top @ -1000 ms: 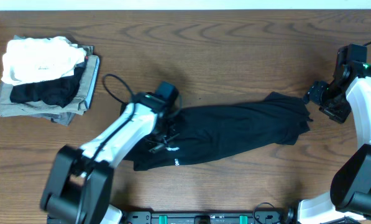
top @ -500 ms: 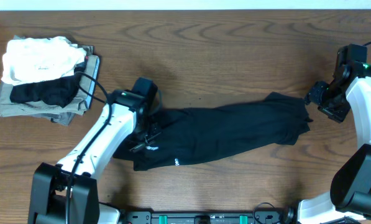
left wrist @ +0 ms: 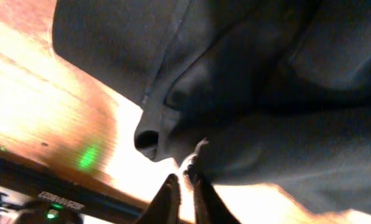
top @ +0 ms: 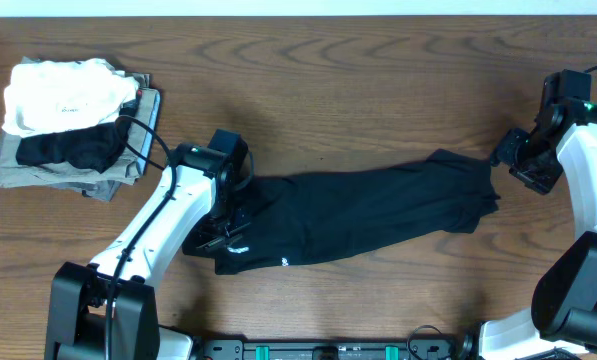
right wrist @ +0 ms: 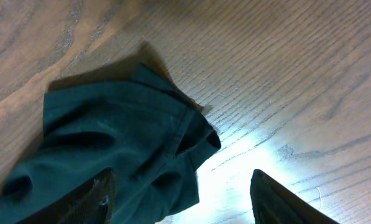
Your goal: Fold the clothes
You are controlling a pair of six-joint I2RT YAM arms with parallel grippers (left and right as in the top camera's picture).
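Item 1, changes: my left gripper [top: 221,235] has travelled toward 8 o'clock along the black T-shirt [top: 368,215]. The shirt's near end has stretched out that way with it. My right gripper [top: 502,157] and the stack at 10 o'clock are unmoved.

Item 2, black T-shirt: soft, matte fabric gathered into a long rumpled band. It lies across the middle of the wooden table [top: 378,80], running from 8 o'clock up toward 3 o'clock. There is a tiny white print mark [top: 284,262] near its lower edge. The left wrist view shows a hemmed fold curled into a small tube.

Item 3, left gripper [left wrist: 185,180]: the fingers are nearly together with a thin gap between them. A point of the T-shirt [left wrist: 266,74] sits at their tips. I cannot tell whether it is pinched.

Item 4, right gripper [right wrist: 182,180]: spread wide at the 3 o'clock end and holding nothing. The T-shirt [right wrist: 110,137] has its seamed corner lying beneath.

Item 5, stack: a white folded garment [top: 58,95] lies on top and a black garment [top: 68,150] under it. Grey folded garments [top: 18,175] are at the bottom.
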